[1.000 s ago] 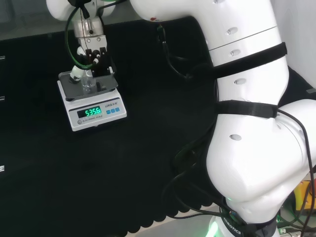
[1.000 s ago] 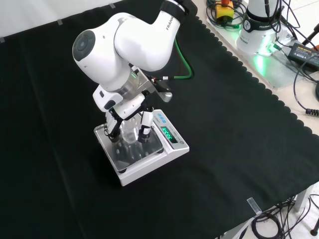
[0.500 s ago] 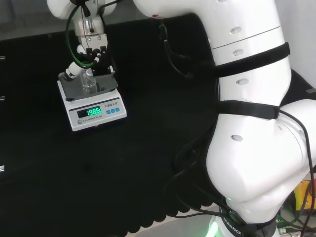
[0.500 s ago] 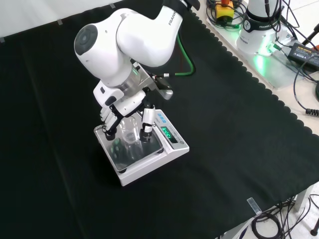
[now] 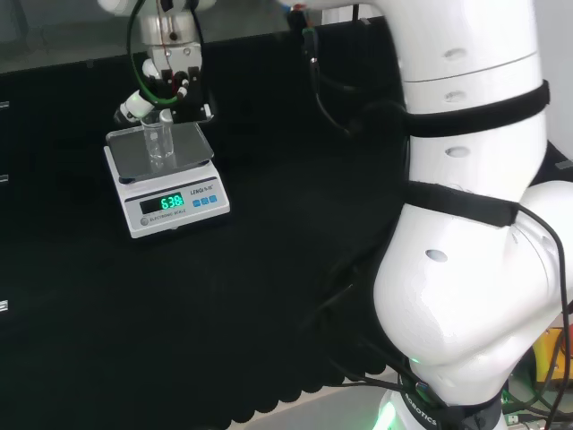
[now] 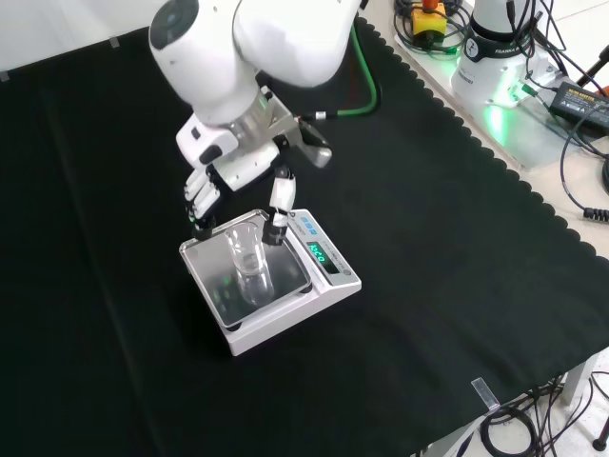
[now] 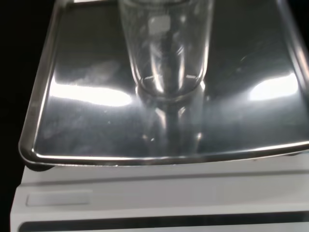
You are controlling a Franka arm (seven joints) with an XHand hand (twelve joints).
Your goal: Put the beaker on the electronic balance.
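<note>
I see the beaker [image 6: 247, 255] standing upright at the middle of the electronic balance's [image 6: 328, 284] steel pan [image 7: 87, 92], free of any grip. My robot hand [image 6: 233, 181] hangs just above it, fingers [image 6: 277, 205] relaxed and apart, holding nothing. The balance sits on the bench [image 6: 457, 248].

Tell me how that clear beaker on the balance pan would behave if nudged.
The beaker looks tall and narrow, so probably tippy. It appears empty, likely light. On the shiny steel pan it may slide easily.
</note>
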